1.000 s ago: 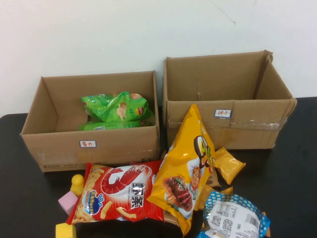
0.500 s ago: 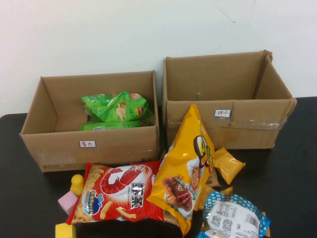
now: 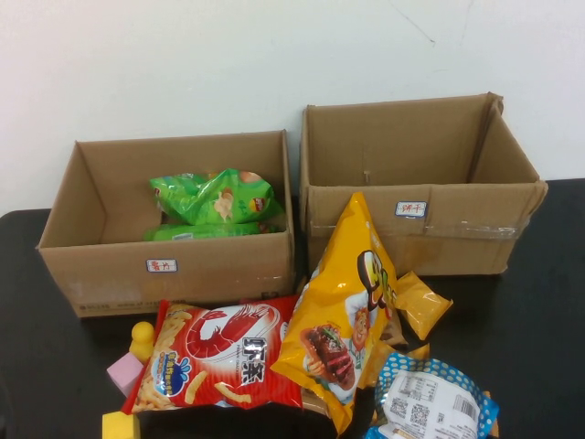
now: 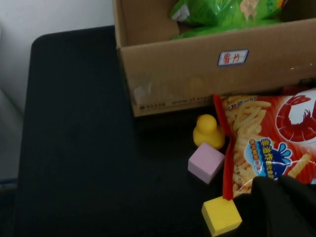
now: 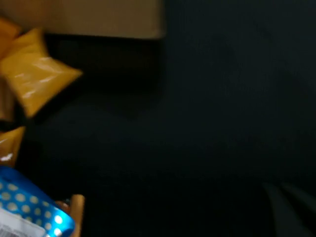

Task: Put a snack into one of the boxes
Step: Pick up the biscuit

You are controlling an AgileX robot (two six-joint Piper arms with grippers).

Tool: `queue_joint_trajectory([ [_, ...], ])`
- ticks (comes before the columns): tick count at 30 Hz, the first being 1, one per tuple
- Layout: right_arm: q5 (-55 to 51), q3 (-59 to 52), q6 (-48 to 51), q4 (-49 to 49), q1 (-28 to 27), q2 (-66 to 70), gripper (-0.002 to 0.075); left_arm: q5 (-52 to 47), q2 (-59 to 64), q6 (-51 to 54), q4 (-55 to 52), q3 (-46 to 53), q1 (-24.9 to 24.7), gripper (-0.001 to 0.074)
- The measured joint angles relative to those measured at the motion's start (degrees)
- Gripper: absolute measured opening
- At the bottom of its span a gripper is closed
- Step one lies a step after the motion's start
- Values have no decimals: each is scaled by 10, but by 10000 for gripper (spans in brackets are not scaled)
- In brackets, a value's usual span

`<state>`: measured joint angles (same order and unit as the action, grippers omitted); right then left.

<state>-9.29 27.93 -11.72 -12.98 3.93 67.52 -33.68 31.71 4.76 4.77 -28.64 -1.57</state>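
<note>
I see the snack (image 3: 428,400), the blue-dotted bag with its white printed back up, lying on the black table (image 3: 548,311) at about 5 o'clock in the high view, well apart from the low box (image 3: 169,270) with the red-written label at 9 o'clock. That box already holds green bags (image 3: 215,203). The taller taped box (image 3: 420,183) sits at 2 o'clock. A red prawn-stick bag (image 3: 219,357) and a tall yellow bag (image 3: 352,311) lie between the boxes and the snack. A yellow duck (image 4: 208,131), pink cube (image 4: 206,162) and yellow cube (image 4: 221,216) rest beside the red bag.

Only a dark edge of the left gripper (image 4: 286,207) and right gripper (image 5: 291,210) shows in their wrist views; I cannot tell their state.
</note>
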Motion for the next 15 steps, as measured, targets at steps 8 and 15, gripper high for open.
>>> queue_joint_trajectory([
  [8, 258, 10, 102, -89, 100, 178, 0, 23, 1, 9, 25, 24, 0, -1],
  [15, 295, 71, 101, -100, 136, 318, 157, 36, 1, 27, 32, 28, 0, -1],
])
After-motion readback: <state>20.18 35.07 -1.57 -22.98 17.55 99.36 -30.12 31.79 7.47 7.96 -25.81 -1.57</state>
